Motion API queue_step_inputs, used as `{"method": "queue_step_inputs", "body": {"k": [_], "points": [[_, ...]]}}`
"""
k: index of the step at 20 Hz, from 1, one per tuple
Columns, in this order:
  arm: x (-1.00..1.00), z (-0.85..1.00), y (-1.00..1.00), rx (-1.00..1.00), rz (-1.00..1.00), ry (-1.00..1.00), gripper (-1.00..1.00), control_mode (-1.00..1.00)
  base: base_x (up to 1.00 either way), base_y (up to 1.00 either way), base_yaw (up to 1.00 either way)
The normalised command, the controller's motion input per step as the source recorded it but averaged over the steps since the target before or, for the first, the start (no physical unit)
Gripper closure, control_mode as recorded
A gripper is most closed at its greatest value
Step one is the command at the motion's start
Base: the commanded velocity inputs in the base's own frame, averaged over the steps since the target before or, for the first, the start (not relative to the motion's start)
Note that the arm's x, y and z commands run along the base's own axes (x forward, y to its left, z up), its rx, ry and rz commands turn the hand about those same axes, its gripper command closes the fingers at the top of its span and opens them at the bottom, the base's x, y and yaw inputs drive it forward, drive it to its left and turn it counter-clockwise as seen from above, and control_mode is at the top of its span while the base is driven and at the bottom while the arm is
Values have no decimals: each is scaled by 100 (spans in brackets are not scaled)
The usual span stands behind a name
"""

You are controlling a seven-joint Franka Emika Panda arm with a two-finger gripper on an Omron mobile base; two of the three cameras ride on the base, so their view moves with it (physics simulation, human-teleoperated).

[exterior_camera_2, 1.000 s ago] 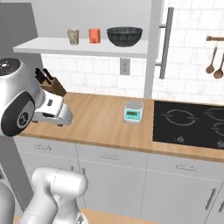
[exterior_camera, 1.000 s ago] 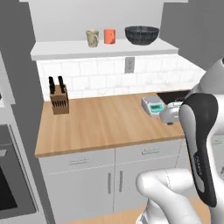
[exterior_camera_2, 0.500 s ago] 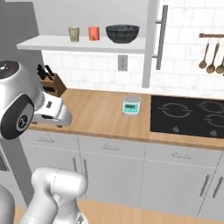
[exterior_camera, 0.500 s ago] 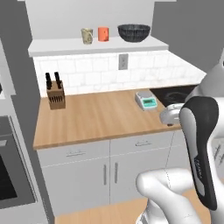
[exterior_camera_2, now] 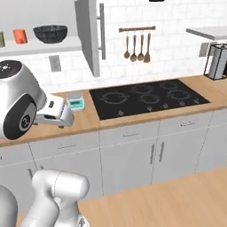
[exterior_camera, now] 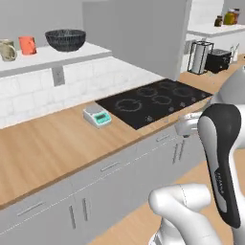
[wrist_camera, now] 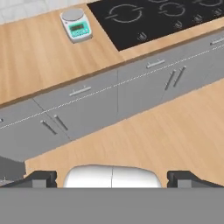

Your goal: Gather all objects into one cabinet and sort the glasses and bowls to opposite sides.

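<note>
The gripper (wrist_camera: 112, 177) hangs low in front of the worktop (exterior_camera: 52, 143), jaws apart and empty, looking down at the drawer fronts and floor. Beyond it a small scale (wrist_camera: 76, 25) sits beside the hob (exterior_camera_2: 146, 95). Farthest and well above, up to the arm's left, the cabinet (exterior_camera: 57, 56) board carries the black bowl (exterior_camera: 65, 39), then the orange cup (exterior_camera: 27, 45) and beige cup (exterior_camera: 7, 50) leftward.

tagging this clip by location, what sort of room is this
A rendered home kitchen, most likely: a black cooktop set into a wooden counter, utensils hanging on the tiled wall, and a small kitchen scale on the counter.
</note>
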Motion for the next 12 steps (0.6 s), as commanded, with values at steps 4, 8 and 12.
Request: {"method": "queue_step_inputs", "body": {"k": [4, 8, 12], "points": [[0, 0, 0, 0, 0, 0, -100, 100, 0, 0, -70], [0, 0, 0, 0, 0, 0, -100, 100, 0, 0, -67], [0, 0, 0, 0, 0, 0, -100, 100, 0, 0, -64]]}}
